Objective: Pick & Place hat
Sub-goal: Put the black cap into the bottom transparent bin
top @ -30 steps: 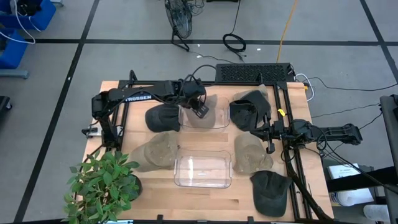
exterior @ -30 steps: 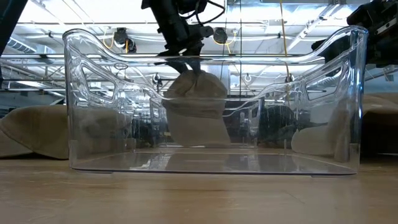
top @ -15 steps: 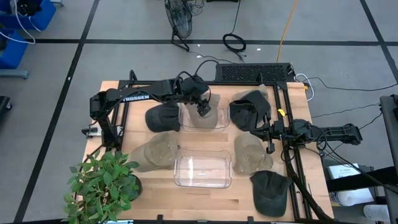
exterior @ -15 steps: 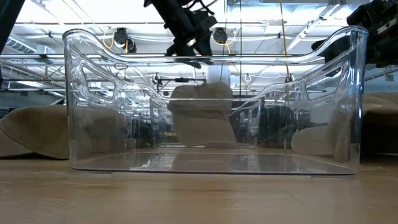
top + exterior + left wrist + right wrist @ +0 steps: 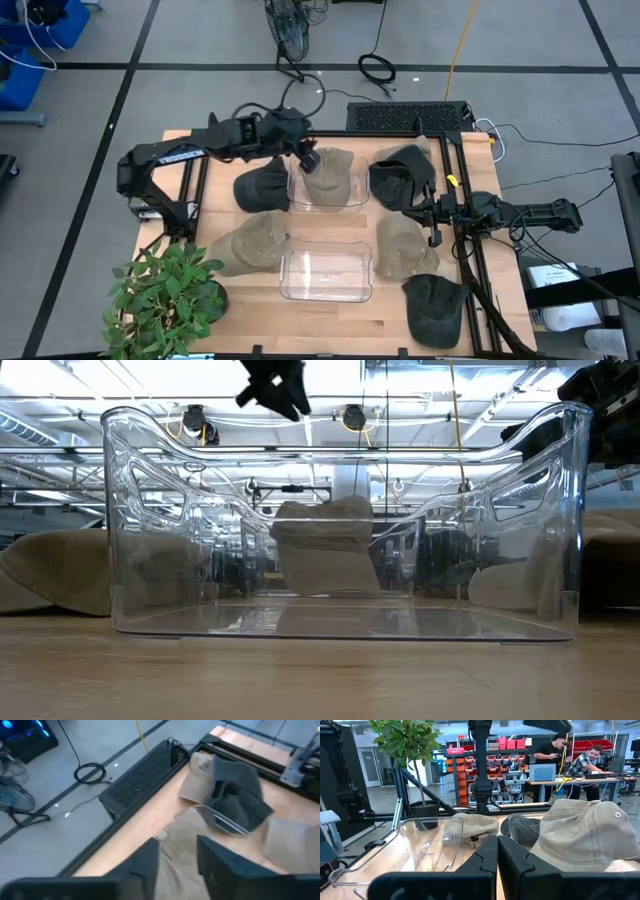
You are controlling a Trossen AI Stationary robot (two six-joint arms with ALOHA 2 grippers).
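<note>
The tan hat (image 5: 328, 176) lies in the far clear bin (image 5: 326, 200), crown up; the low view shows this hat (image 5: 324, 548) through the near bin's walls. My left gripper (image 5: 307, 157) hovers open above the bin's far-left corner, clear of the hat (image 5: 187, 827), and shows high up in the low view (image 5: 272, 385). Its open fingers frame the hat in the left wrist view (image 5: 176, 852). My right gripper (image 5: 432, 215) waits shut and well above the table top at the table's right side, next to another tan hat (image 5: 590, 835).
Around the bins lie a dark hat (image 5: 262, 188), a tan hat (image 5: 250, 245), a dark hat (image 5: 400, 178), a tan hat (image 5: 405, 248) and a dark hat (image 5: 435, 305). The near clear bin (image 5: 326, 272) holds nothing. A potted plant (image 5: 165, 295) stands at the near-left corner.
My left gripper has let go of the tan hat, risen out of the far bin and drawn back toward the table's far-left. The hat has dropped and settled on the bin's floor. The right arm has kept still.
</note>
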